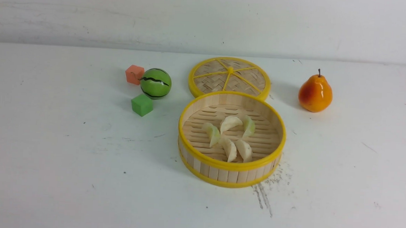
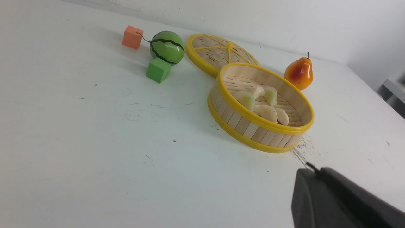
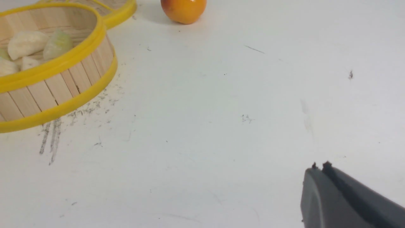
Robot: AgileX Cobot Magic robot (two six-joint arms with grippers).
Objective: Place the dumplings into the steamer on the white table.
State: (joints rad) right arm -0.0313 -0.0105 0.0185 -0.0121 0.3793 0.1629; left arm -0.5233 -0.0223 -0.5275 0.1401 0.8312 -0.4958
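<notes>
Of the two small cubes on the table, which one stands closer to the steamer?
The green cube. It sits in front of the toy watermelon, closer to the steamer, while the orange cube lies farther back, on the watermelon's far side.

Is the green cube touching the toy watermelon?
It looks so. The left wrist view shows no strip of table between the green cube and the watermelon; the front view agrees.

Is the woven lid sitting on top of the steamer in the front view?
No, the lid lies flat on the white table just behind the steamer, which is open with the dumplings showing inside.
</notes>
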